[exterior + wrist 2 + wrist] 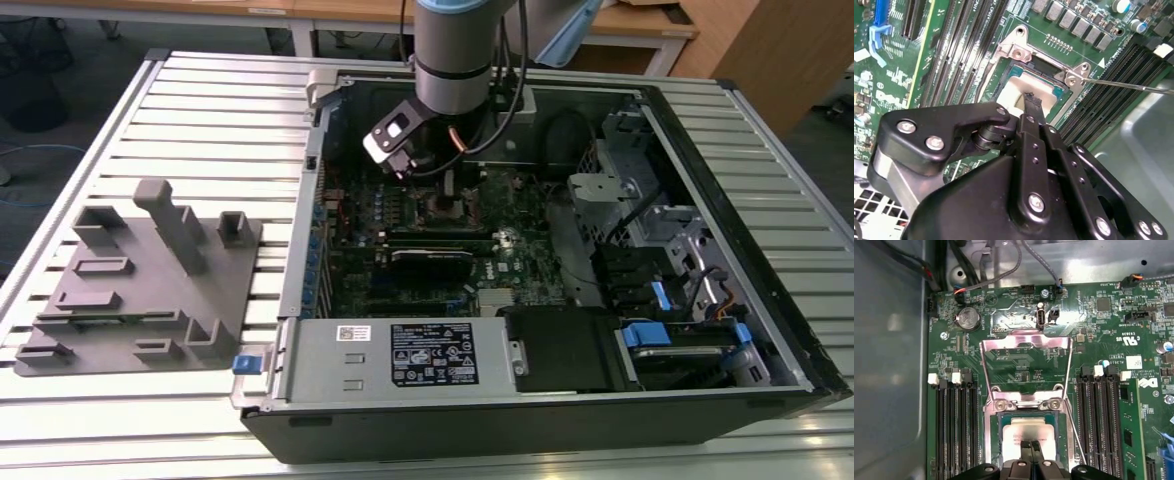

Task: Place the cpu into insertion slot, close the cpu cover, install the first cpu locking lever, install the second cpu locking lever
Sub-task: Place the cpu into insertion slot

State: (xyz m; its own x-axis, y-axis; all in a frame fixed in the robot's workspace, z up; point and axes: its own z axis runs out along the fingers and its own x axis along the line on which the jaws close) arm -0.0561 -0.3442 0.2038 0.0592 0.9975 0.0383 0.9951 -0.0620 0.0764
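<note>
Silver-grey cpu (1016,432), silvery cpu cover (1054,341), green circuit board (1004,315)

Probably a robotics lab: an open computer case (534,425) on a slatted aluminium table (214,110), wooden desks (647,22) behind.

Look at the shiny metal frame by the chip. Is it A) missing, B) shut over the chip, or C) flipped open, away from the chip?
C: in the first wrist view the cpu cover lies swung back, leaving the cpu bare in the insertion slot.
</note>
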